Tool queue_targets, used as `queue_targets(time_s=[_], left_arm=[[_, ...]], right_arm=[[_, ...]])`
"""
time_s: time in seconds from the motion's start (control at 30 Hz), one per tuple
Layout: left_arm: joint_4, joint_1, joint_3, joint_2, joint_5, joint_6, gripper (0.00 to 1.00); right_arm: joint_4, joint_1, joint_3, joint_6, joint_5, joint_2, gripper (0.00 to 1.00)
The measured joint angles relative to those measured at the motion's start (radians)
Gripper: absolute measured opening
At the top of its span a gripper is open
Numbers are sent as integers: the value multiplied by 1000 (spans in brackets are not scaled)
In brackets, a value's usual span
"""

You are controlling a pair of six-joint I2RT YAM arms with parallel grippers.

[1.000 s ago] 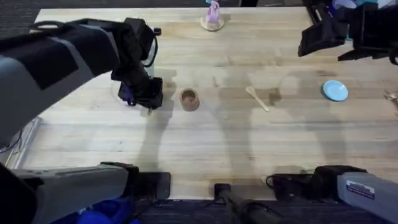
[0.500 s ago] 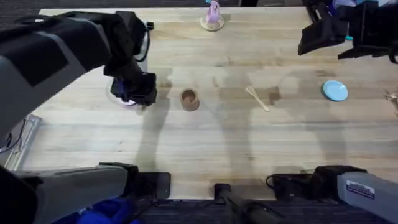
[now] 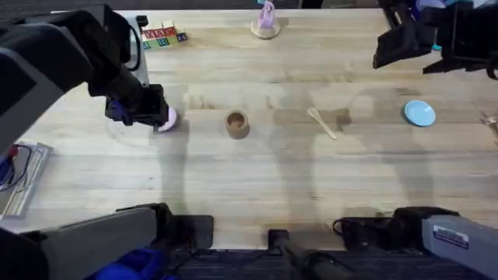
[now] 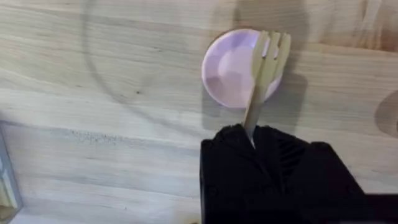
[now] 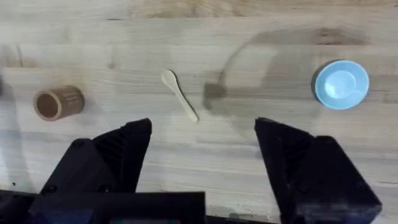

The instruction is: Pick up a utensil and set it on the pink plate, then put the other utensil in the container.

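Note:
My left gripper is shut on the handle of the wooden fork, whose tines hang over the pink plate. From overhead, a sliver of the pink plate shows beside the left gripper, at the table's left. The brown container stands upright to the right of the plate. The wooden spoon lies flat near the table's middle. My right gripper is open and high above the table, with the spoon and the container below it.
A light blue plate sits at the right. A pink figure on a round base stands at the far edge. Lettered blocks lie at the far left. A tray with cables sits off the table's left edge.
My left arm has moved left across the table with the fork in it, uncovering the blocks at the far left. The right arm has stayed still.

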Motion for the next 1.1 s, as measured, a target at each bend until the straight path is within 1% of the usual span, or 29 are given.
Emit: queue_targets(time_s=[0.1,0.37,0.5,0.8,1.1], left_arm=[[11,7,0,0,0,17,42],[18,7,0,0,4,64,42],[26,7,0,0,15,72,42],[46,7,-4,0,16,73,43],[79,7,-57,0,17,77,42]], right_arm=[[2,0,0,0,0,0,996],[2,0,0,0,0,0,996],[2,0,0,0,0,0,995],[2,0,0,0,0,0,996],[2,0,0,0,0,0,996]])
